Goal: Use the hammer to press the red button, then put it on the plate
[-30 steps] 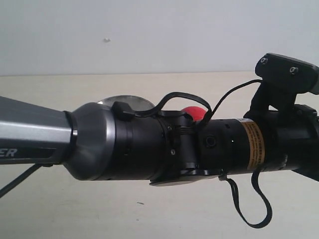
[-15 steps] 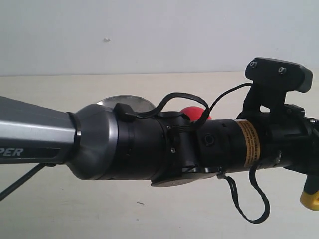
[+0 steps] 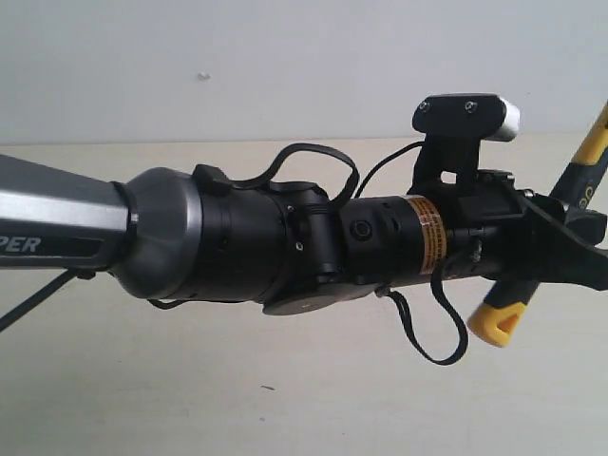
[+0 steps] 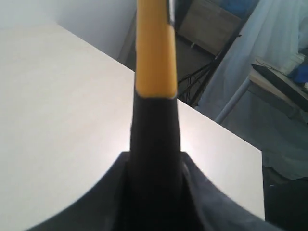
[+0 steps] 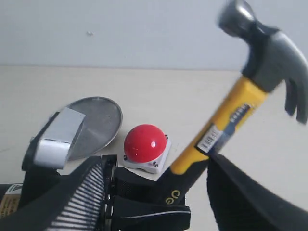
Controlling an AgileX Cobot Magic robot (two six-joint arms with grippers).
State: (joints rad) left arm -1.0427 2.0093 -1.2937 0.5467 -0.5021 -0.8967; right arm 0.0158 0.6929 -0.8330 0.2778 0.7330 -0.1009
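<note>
Moved since last entry: hammer (image 5: pixel 240 103), raised higher, handle clamped tight in my left pincer (image 3: pixel 556 242); my right pincer (image 5: pixel 156 168) spread wide, empty; red button (image 5: pixel 144 143) beside plate (image 5: pixel 98 120) on desk (image 5: pixel 168 91).

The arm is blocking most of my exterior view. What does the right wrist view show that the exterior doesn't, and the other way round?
Only the right wrist view shows the red button, the plate beside it and the steel head of the hammer.

Only the exterior view shows the left arm stretched across the scene and the handle's yellow looped end.

Both show the tilted black-and-yellow handle held in the left claw, above the pale table.
</note>
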